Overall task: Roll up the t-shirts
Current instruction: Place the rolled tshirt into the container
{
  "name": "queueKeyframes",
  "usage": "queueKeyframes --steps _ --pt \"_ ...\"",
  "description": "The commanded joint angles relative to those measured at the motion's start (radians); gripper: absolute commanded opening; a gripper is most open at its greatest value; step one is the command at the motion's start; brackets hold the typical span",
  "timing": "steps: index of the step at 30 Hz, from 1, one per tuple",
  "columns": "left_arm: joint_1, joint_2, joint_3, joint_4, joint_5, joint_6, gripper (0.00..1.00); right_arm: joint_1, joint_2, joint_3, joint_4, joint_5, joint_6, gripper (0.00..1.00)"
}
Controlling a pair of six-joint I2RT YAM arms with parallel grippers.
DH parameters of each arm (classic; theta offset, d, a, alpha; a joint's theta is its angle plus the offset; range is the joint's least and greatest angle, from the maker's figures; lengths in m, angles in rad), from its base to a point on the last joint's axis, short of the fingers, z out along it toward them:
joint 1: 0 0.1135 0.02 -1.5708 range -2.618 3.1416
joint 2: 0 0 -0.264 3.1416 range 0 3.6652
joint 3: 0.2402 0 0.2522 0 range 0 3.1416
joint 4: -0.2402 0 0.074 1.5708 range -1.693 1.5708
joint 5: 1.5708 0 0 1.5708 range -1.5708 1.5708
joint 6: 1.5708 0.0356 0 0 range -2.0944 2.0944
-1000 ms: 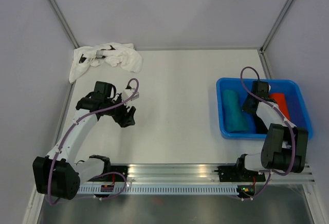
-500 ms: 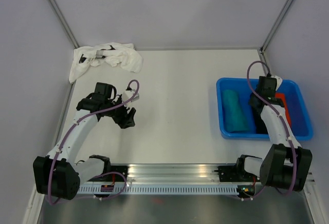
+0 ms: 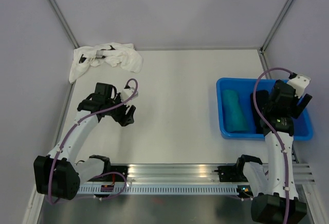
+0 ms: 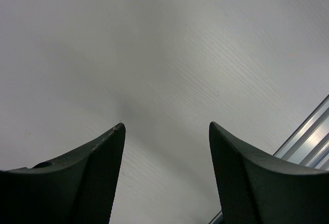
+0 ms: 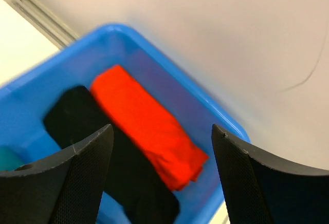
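A crumpled white t-shirt (image 3: pixel 108 58) lies at the table's back left corner. In the blue tub (image 3: pixel 222 88) lie three rolled t-shirts side by side: a teal one (image 3: pixel 235 112), a black one (image 5: pixel 87 131) and an orange-red one (image 5: pixel 146 124). In the top view my right arm hides the orange-red roll. My right gripper (image 5: pixel 162 127) hangs open above the tub's right side, holding nothing. My left gripper (image 4: pixel 167 126) is open over bare table (image 4: pixel 169 54), well in front of the white t-shirt.
The tub's blue rim (image 5: pixel 154 44) stands close to the right wall (image 5: pixel 231 39). A metal rail (image 3: pixel 175 172) runs along the near edge between the arm bases. Frame posts (image 3: pixel 56 13) rise at the back corners.
My right gripper has opened and lifted out of the tub toward the right, leaving the orange-red roll lying beside the black one. The left arm has stayed put.
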Motion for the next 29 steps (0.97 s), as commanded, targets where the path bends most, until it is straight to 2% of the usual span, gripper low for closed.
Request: queueKeyframes --steps 1,8,9,10,15,29 --pt "0.007 -0.014 -0.011 0.046 -0.023 -0.048 0.72 -0.006 -0.001 -0.065 0.039 0.008 -0.112 0.83" --pt "0.006 -0.015 -0.018 0.049 -0.029 -0.046 0.72 -0.006 0.037 -0.098 0.061 -0.009 -0.052 0.86" --pt "0.006 -0.014 -0.017 0.051 -0.028 -0.046 0.72 -0.006 0.037 -0.102 0.067 -0.015 -0.052 0.87" --pt "0.006 -0.014 -0.018 0.049 -0.029 -0.046 0.72 -0.006 0.036 -0.111 0.080 -0.018 -0.052 0.98" --pt "0.006 -0.012 -0.014 0.049 -0.026 -0.043 0.72 -0.006 -0.003 -0.129 0.119 -0.015 0.037 0.98" --pt "0.007 -0.017 -0.018 0.051 -0.021 -0.039 0.72 -0.006 0.016 -0.122 0.102 0.028 0.084 0.98"
